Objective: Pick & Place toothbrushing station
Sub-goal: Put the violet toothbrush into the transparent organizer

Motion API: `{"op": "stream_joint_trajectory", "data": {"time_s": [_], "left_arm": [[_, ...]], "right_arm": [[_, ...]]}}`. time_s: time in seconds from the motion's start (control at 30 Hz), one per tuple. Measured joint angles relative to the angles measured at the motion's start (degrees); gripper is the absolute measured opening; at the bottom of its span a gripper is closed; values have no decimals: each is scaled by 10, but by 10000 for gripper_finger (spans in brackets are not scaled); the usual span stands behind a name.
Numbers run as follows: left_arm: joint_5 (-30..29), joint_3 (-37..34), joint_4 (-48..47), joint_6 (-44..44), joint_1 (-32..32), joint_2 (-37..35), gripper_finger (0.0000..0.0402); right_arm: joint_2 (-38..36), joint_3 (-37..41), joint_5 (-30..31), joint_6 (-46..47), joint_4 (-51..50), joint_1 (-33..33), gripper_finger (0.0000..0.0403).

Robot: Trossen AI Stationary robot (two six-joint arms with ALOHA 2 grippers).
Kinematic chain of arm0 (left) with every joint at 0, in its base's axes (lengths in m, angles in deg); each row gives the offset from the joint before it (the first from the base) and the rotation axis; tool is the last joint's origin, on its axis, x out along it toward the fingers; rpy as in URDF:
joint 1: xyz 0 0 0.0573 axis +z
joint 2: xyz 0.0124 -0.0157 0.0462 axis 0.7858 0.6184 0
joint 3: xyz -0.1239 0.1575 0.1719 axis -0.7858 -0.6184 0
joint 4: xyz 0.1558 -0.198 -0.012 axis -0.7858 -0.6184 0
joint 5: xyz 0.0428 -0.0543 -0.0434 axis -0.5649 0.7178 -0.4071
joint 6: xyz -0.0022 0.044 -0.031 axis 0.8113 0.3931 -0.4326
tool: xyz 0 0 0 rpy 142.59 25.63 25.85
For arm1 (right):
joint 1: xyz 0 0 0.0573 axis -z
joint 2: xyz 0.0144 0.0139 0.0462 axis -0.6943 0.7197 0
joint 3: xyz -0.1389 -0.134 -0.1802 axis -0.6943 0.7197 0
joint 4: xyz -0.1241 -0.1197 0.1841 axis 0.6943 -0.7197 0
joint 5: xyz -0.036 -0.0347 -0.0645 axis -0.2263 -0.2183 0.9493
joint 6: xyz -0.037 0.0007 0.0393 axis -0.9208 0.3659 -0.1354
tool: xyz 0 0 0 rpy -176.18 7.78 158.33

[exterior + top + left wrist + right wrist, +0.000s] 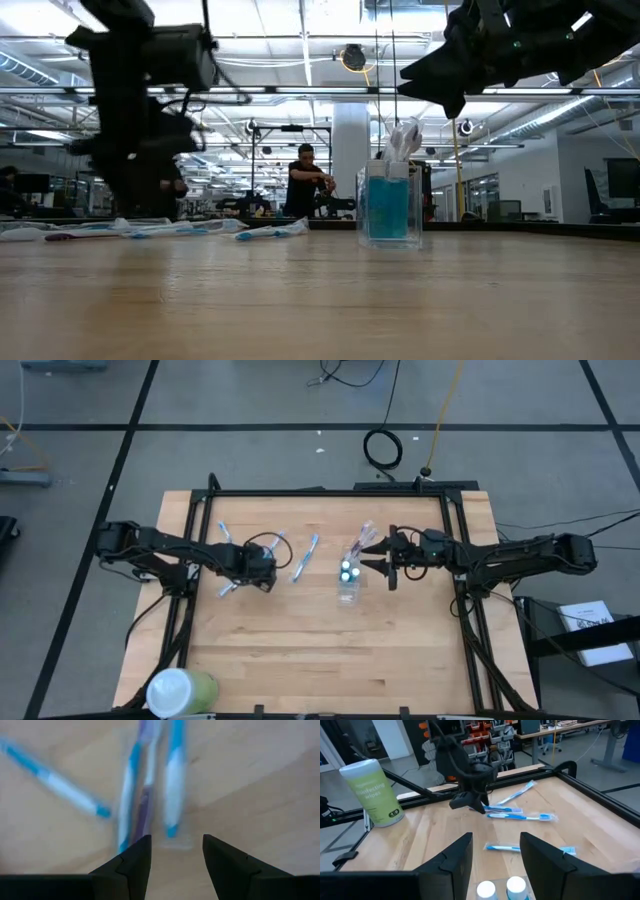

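Left gripper [172,851]: jaws parted, empty, poised over the toothbrushes [172,780] and the purple brush [145,812]; we judge a pick is in hand, so we would centre on one handle only, since they lie touching; right gripper [388,568]: jaws parted, empty, at three o'clock of the clear cup [348,585], which holds white-capped tubes [516,885]; another toothbrush [306,556] lies at nine o'clock of the cup; open wood toward six o'clock; green container [181,690] near the table [300,650] corner.
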Motion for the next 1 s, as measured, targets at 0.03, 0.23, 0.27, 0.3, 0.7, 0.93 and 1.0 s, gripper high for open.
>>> {"op": "stream_joint_trajectory", "data": {"time_s": [0.03, 0.23, 0.27, 0.3, 0.7, 0.93, 1.0], "left_arm": [[2, -11, -1, -15, -2, 0, 182], [15, -56, 0, -73, -17, 0, 182], [21, -61, 1, -76, -18, 0, 182], [24, -63, 2, -78, -19, 0, 182], [55, -71, 72, -41, -23, -1, 181], [76, -70, 73, -48, -23, -1, 179], [80, -70, 70, -60, -23, -1, 168]], "right_arm": [[0, 0, 0, 0, -2, 0, 155], [0, 0, 0, 0, -3, 0, 155], [0, 0, 0, 0, -3, 0, 155], [0, 0, 0, 0, -3, 0, 155], [0, 0, 0, 0, -3, 0, 155], [0, 0, 0, 0, -8, 0, 155], [0, 0, 0, 0, -8, 0, 155]]}}
